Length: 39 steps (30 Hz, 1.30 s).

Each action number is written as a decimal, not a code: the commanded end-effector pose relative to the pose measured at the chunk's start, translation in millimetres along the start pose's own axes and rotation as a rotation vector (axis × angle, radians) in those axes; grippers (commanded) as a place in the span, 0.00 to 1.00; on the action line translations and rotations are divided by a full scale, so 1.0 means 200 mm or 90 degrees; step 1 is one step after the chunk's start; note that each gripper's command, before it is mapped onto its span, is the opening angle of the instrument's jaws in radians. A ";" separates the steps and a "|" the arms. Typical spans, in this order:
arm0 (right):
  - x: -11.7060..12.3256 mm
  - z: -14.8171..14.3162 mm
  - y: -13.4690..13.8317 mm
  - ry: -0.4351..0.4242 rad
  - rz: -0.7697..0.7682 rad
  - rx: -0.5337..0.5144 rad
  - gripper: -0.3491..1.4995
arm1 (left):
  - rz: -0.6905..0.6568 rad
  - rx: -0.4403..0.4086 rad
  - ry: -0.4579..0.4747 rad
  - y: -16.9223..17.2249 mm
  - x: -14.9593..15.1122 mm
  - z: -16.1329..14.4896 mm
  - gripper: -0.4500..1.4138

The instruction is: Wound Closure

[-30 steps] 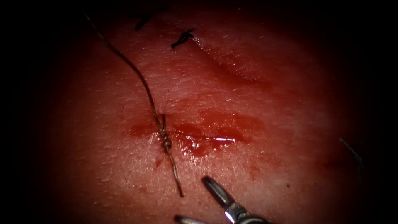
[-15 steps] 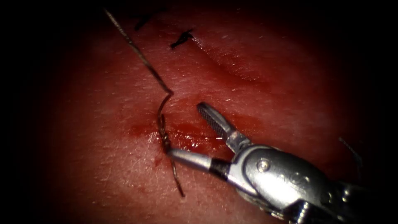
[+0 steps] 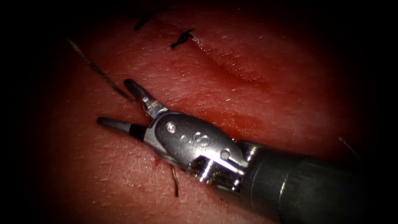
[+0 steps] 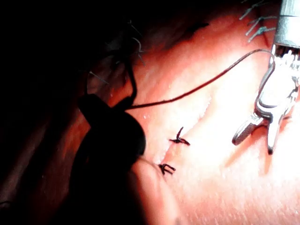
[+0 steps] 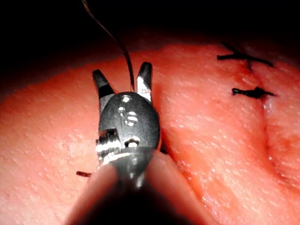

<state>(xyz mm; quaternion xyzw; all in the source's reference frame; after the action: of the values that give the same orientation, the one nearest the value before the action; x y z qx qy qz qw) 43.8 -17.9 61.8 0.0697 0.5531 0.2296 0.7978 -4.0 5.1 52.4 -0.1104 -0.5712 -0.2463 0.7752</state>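
The right arm's silver needle driver (image 3: 118,103), on its thick dark shaft, lies across the wet red pork-belly tissue (image 3: 257,83) with its two jaws spread apart and clamped on nothing. The thin dark suture thread (image 3: 97,72) runs up and away from between those jaws, passing just beside the upper one; whether it touches that jaw cannot be told. A short cut tail of thread (image 3: 175,184) sticks out from under the tool's body on the near side. The red fluid (image 3: 232,120) pools along the cut just beside the tool's wrist. Beyond the tool, on a separate line apart from the cut, sit two finished dark stitches (image 3: 182,38). In the left wrist view the same tool (image 4: 260,136) hangs open over the tissue with the thread (image 4: 201,86) leading off from it. In the right wrist view the open jaws (image 5: 123,77) flank the thread (image 5: 117,44).
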 end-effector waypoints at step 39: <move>0.016 -0.020 0.014 0.078 -0.014 -0.027 0.83 | 0.011 0.004 -0.008 -0.015 0.003 -0.009 0.00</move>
<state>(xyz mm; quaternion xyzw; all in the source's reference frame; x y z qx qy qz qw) 39.7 -15.0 58.3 0.0306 0.5974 0.2383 0.7651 -3.2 1.0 51.6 -0.1142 -0.5747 -0.2378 0.7747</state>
